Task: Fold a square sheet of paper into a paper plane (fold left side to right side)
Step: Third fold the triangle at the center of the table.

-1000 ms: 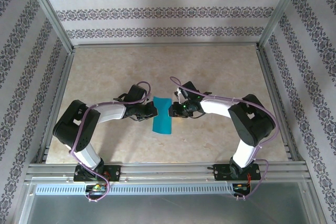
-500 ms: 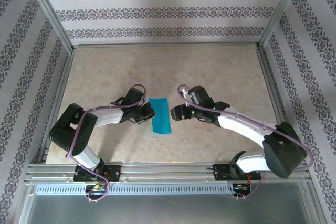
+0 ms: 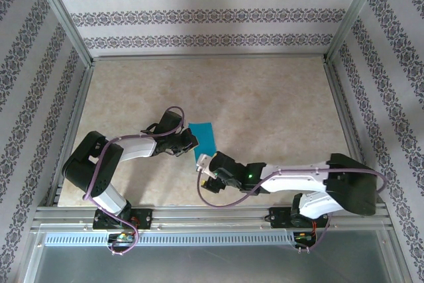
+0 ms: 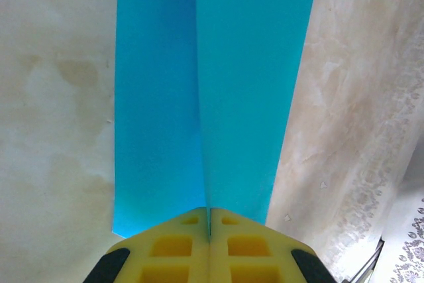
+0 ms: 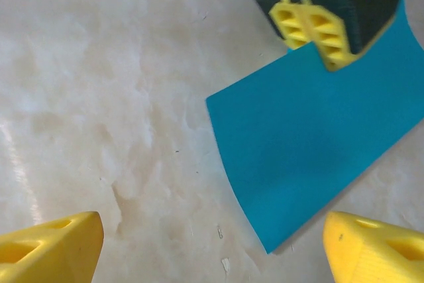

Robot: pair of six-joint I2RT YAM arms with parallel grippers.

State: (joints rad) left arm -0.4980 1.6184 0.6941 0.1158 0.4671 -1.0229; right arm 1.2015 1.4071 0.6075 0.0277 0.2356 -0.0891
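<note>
The square sheet of paper (image 3: 204, 136) is teal-blue, folded into a narrow strip, and lies at the middle of the table. In the left wrist view the square sheet of paper (image 4: 245, 84) shows an upper layer rising along a central crease. My left gripper (image 4: 209, 213) is shut on that layer's near edge. From above, the left gripper (image 3: 191, 141) sits at the paper's left side. My right gripper (image 3: 204, 166) is just in front of the paper's near end. In its own view the right gripper (image 5: 212, 230) stands wide open over bare table, with the paper (image 5: 311, 144) ahead of it, untouched.
The beige marbled table (image 3: 278, 97) is walled by patterned panels and aluminium posts. A metal rail (image 3: 212, 213) runs along the near edge by the arm bases. The right arm's forearm (image 3: 291, 180) lies low across the front right of the table.
My right gripper let go and opened. Its arm swung from the paper's right side round to the near end. The left gripper kept its place and stayed shut.
</note>
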